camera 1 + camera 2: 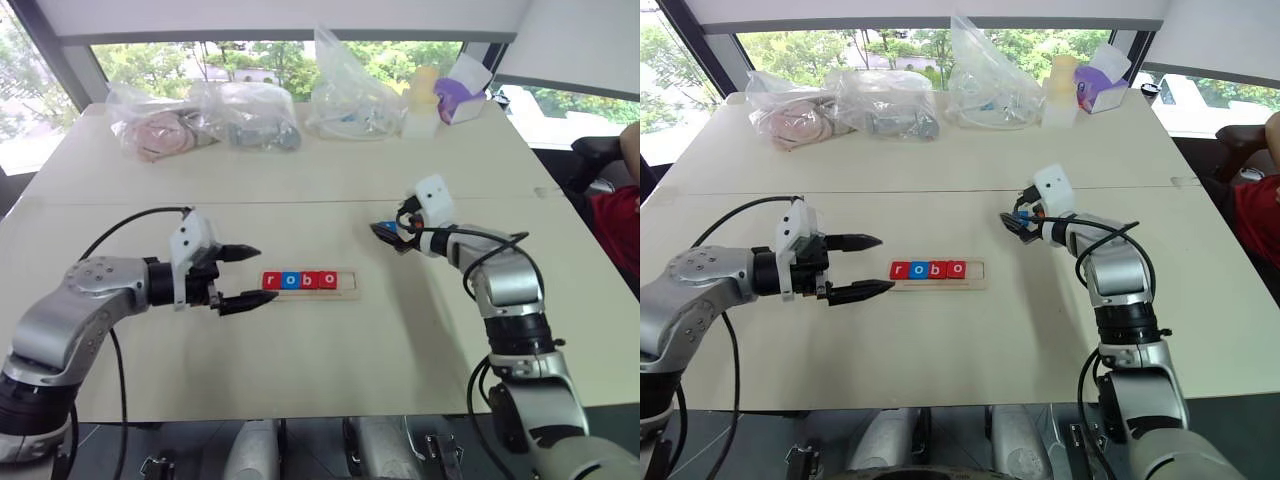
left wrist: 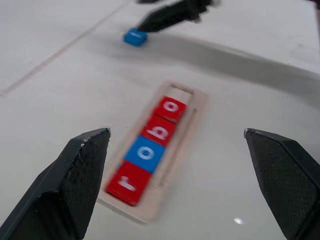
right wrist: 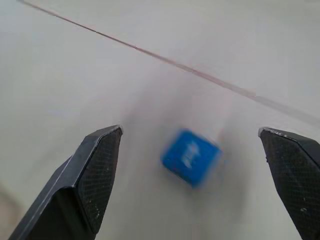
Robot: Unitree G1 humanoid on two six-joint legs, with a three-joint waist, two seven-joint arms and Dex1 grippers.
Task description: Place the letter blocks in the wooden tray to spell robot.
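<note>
Here the left tool (image 1: 243, 277) hovers low over the table (image 1: 330, 370), its two black fingers spread wide apart and empty, pointing toward the near end of the wooden tray (image 1: 345, 293). The tray lies flat near the middle of the table, just beyond those fingertips without touching them. Four letter blocks sit in its slot side by side, touching: a red r (image 2: 128, 182), a blue o (image 2: 146, 153), a red b (image 2: 159, 131) and a red o (image 2: 171, 107). The last place in the tray, at the end away from the left tool, is bare wood.

Further right, well apart from the tray, the right tool (image 1: 385, 232) hangs close above the table with its fingers parted wide and nothing between them. In the right wrist view a blue block (image 3: 190, 157) lies on the table ahead of the open fingers, blurred, with a white mark on top that I cannot read for certain; it touches neither finger.

Along the far edge of the table stand several clear plastic bags (image 1: 250, 115), a pale bottle (image 1: 421, 100) and a purple tissue box (image 1: 460, 95). At the right edge of the head view a person's red sleeve (image 1: 618, 230) shows.
</note>
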